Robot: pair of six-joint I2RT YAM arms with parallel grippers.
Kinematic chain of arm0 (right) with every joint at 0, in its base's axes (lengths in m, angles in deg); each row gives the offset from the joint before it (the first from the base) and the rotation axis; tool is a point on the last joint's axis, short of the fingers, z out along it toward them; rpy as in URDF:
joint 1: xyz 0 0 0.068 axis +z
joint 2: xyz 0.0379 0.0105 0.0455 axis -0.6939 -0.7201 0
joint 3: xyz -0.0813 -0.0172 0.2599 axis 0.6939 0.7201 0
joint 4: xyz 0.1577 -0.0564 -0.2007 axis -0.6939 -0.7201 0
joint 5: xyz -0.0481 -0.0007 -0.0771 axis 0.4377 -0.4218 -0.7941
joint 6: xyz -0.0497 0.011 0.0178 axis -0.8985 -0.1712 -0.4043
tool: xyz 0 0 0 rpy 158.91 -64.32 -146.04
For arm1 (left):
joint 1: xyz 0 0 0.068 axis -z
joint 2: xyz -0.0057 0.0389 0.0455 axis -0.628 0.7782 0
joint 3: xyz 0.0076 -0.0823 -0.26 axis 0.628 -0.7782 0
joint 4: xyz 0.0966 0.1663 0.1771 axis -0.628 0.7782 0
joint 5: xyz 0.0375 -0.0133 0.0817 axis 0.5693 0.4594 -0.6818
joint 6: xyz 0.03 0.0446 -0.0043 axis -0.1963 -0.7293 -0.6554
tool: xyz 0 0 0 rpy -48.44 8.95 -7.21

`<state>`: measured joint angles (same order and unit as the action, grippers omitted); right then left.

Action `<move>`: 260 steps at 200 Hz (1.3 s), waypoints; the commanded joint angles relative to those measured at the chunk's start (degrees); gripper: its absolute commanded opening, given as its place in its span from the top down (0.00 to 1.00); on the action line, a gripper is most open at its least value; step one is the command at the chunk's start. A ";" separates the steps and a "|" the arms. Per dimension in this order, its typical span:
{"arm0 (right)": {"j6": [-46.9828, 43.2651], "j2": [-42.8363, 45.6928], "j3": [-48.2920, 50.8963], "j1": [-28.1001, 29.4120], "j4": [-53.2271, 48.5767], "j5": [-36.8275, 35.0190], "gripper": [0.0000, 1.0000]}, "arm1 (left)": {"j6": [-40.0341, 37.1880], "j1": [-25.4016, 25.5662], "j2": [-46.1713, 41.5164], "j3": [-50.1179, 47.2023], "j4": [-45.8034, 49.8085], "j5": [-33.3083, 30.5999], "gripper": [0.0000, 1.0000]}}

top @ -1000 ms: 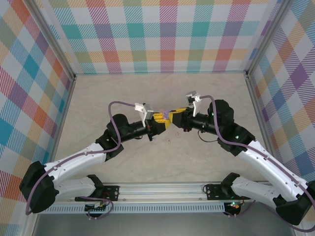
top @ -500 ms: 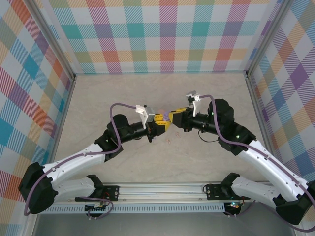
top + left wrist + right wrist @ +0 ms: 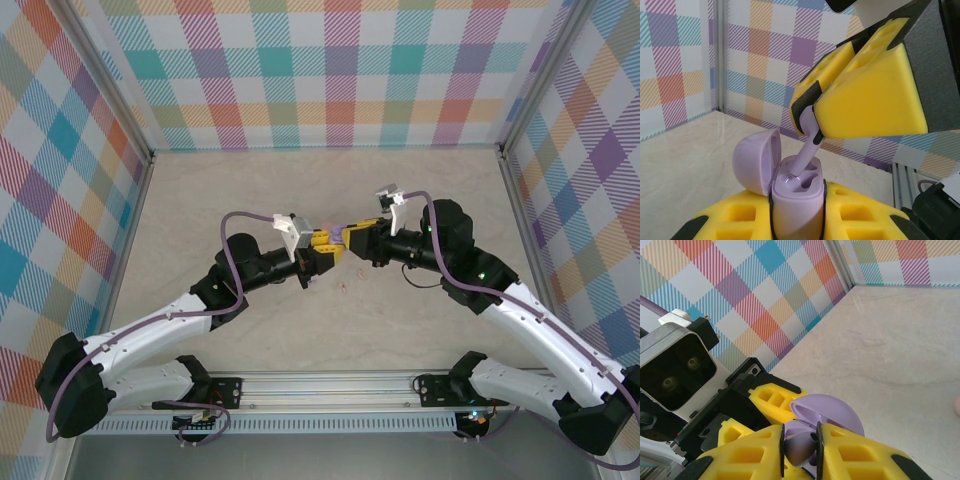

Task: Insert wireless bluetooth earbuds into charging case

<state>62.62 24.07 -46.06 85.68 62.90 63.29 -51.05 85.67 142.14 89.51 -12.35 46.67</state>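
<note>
Left wrist view: the left gripper [image 3: 797,222] squeezes shut on the open purple case [image 3: 796,197], over the middle of the table [image 3: 250,190]. The right gripper [image 3: 800,437] pinches a purple earbud [image 3: 807,145], stem tip inside the case. Next, I think, push it gently straight down.

overhead view faces down; wrist views (close) share the case [image 3: 796,202].

Case [image 3: 796,200]: pale lilac, lid same shade. Earbud [image 3: 806,147]: slightly deeper mauve, glossy. Pads on left gripper [image 3: 328,247] and right gripper [image 3: 800,450]: bright yellow, black edging. Arms [image 3: 150,335]: white shells, black joints. Cable [image 3: 235,215]: purple. Walls [image 3: 340,70]: pastel plaid on white, with teal, purple, orange, pink, yellow squares, diagonal hatching. Table [image 3: 330,190]: beige, faint marble veining. Rail [image 3: 330,385]: silver.
</note>
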 commanded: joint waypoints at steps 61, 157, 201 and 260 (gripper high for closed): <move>-0.04 0.07 -1.95 0.45 -0.37 -0.13 0.78 | -2.93 0.87 -1.68 0.26 0.04 -0.21 0.95; 1.46 -0.57 -3.28 0.45 -2.30 0.22 0.79 | -7.05 0.95 -2.02 0.43 4.19 -2.46 0.95; 1.96 -0.27 -5.57 0.45 -5.48 0.86 0.79 | -14.72 0.94 -2.38 1.29 7.18 -3.07 0.98; 1.95 -1.82 -9.64 0.45 -10.76 2.87 0.78 | -21.35 0.89 -4.23 1.63 8.47 -3.12 0.98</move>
<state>64.35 23.10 -53.01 85.68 54.86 63.97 -67.97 85.67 139.95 89.51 -3.76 44.03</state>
